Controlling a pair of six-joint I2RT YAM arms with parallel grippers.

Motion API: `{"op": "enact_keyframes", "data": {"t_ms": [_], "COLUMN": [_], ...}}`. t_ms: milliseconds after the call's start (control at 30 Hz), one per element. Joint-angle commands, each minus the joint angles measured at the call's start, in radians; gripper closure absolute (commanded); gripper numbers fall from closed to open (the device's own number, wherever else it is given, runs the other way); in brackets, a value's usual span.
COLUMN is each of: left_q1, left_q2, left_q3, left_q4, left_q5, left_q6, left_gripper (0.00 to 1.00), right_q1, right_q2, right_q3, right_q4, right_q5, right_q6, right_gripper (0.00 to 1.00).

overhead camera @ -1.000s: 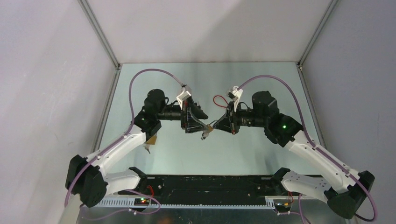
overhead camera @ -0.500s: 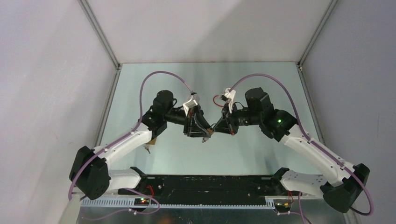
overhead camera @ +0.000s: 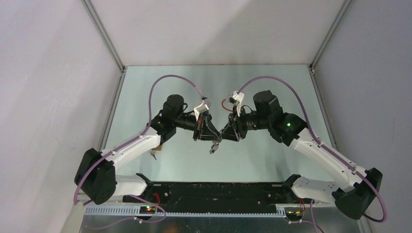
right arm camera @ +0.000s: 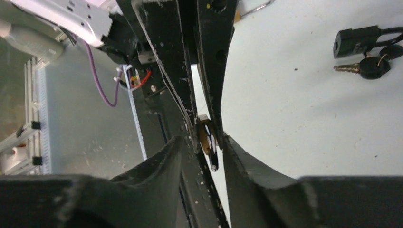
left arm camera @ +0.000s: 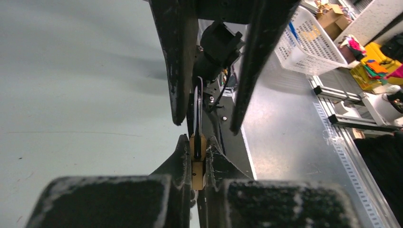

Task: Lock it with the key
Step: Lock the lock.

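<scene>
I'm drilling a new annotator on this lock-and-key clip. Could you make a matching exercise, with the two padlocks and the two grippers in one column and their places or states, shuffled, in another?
Things:
1. brass padlock
2. black padlock
3. left gripper
4. right gripper

Places or states:
A. lying on the table beside keys
B. jaws apart
C. pinched between fingers
D. shut on a padlock

Pairs: 1-C, 2-A, 3-D, 4-B

walls (overhead camera: 204,29): pale grey | table (overhead camera: 272,160): pale green | basket (left arm camera: 311,47): white, in background
</scene>
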Motion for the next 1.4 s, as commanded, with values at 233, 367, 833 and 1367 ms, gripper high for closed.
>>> {"op": "enact_keyframes", "data": {"t_ms": [233, 367, 833, 1367], "left_q1": [-0.006, -0.003, -0.025, -0.036], "left_q2": [-0.183, -0.230, -0.413, -0.444], "left_q3": [0.035, 0.059, -0.088, -0.124], "left_q4": [0.029, 0.090, 0.462, 0.525], "left_q5": [-0.360, -0.458, -0.609, -0.581], "left_q6": [-0.130, -0.247, -0.412, -0.398], "left_gripper": [1.00, 1.00, 1.00, 1.00], "right_q1": [-0.043, -0.042, 0.102, 0.161], "right_q2": [-0.242, -0.306, -0.141, -0.021], "right_q3": [-0.179, -0.337, -0.413, -0.302], "right_q4": [0.438, 0.729, 1.218, 1.194], "right_q5": [0.206, 0.228, 0.201, 0.163], "right_q6": [0.202, 0.331, 0.426, 0.385], "right_gripper": [0.20, 0.20, 0.25, 0.49]}}
